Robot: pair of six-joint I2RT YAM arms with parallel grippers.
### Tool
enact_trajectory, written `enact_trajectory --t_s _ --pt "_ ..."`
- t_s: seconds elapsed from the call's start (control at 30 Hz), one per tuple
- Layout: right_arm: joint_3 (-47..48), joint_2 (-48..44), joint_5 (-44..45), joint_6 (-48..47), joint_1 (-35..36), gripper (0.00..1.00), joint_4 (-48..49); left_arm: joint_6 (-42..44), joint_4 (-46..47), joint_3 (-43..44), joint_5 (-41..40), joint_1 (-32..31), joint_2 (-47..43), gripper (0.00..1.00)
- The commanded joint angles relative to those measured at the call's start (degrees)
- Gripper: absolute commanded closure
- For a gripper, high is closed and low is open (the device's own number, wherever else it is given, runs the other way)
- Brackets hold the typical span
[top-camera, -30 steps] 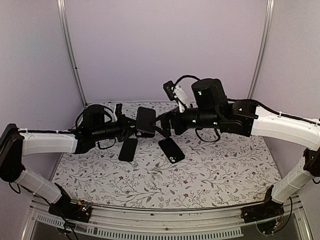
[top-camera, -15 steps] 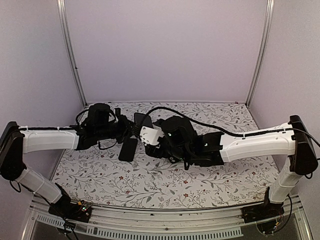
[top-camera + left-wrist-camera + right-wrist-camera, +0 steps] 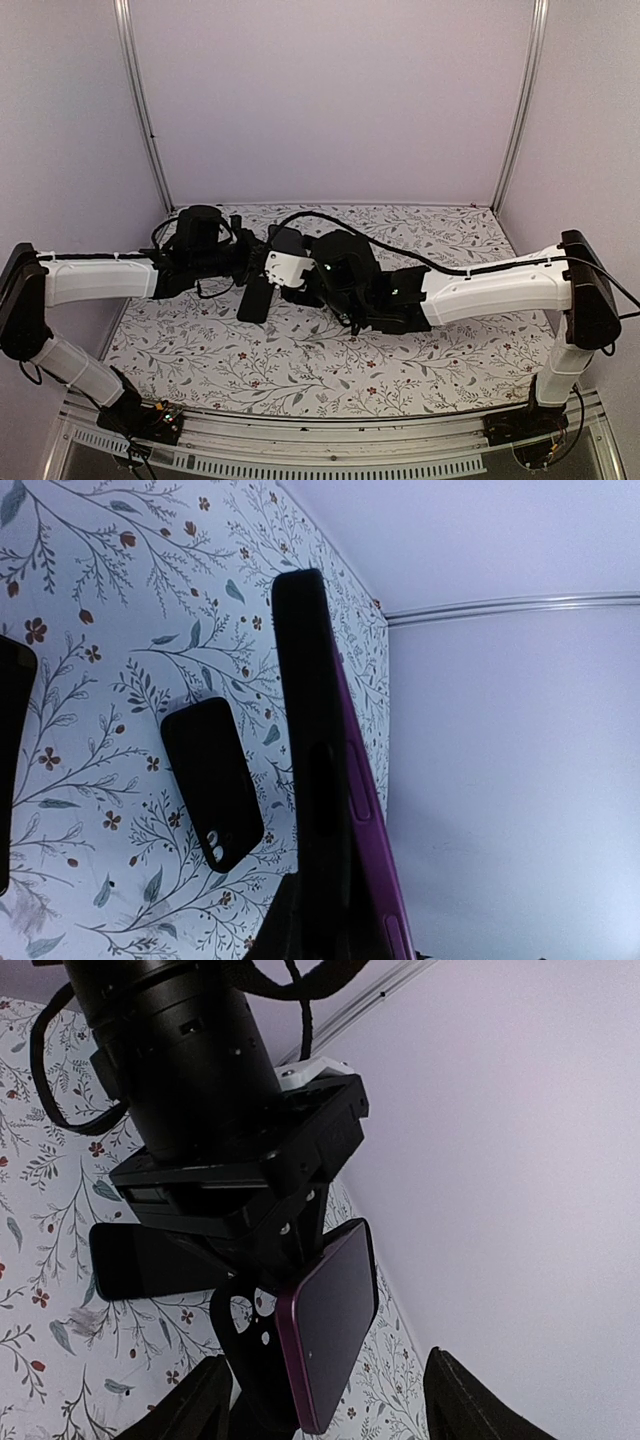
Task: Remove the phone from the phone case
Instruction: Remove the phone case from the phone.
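My left gripper (image 3: 262,262) is shut on the phone partly in its case (image 3: 287,243) and holds it above the table, near the back. In the left wrist view the phone (image 3: 318,770) stands edge-on, with a purple side with buttons on the right and the black case on the left. In the right wrist view its dark screen with a purple rim (image 3: 335,1310) faces me, clamped under the black left gripper (image 3: 270,1260). My right gripper (image 3: 330,1410) is open, its fingers spread wide on either side of the phone's lower end, apart from it.
A black phone-shaped slab (image 3: 255,298) lies on the flowered table below the left gripper. A black case with camera holes (image 3: 212,780) lies on the table further right. The right arm (image 3: 470,290) stretches across the table's middle. Walls close the back and sides.
My right arm has swung down and to the left, bringing its gripper up to the held phone and covering the black case on the table. The left gripper has barely moved.
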Motion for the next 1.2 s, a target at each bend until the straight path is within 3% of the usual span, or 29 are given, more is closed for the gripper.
enact_trajectory --t_s 0.0,0.47,0.67,0.77,1.03,1.17 --pt "3.2 2.7 1.3 -0.4 0.5 0.34 1.3 -0.2 3.3 2.4 0.1 -0.9 -1.1 1.0" --pt "5.3 8.4 6.6 -5.0 0.5 0.57 4.8 -0.2 3.0 1.9 -0.1 -1.9 -2.7 1.0" --pt "4.5 8.4 7.7 -4.8 0.5 0.91 4.8 -0.3 3.1 1.8 -0.2 -2.2 -3.0 1.0" --pt "4.4 8.3 8.6 -4.7 0.5 0.99 4.8 -0.5 3.3 1.8 -0.2 -2.4 -2.9 1.0" --pt "3.5 7.3 9.9 -5.0 1.8 1.0 4.9 -0.9 3.4 1.7 -1.1 -2.6 -2.8 1.0" --pt "4.4 4.4 8.5 -3.0 3.9 1.0 0.3 -0.7 3.5 1.6 -1.7 -2.0 -1.4 1.0"
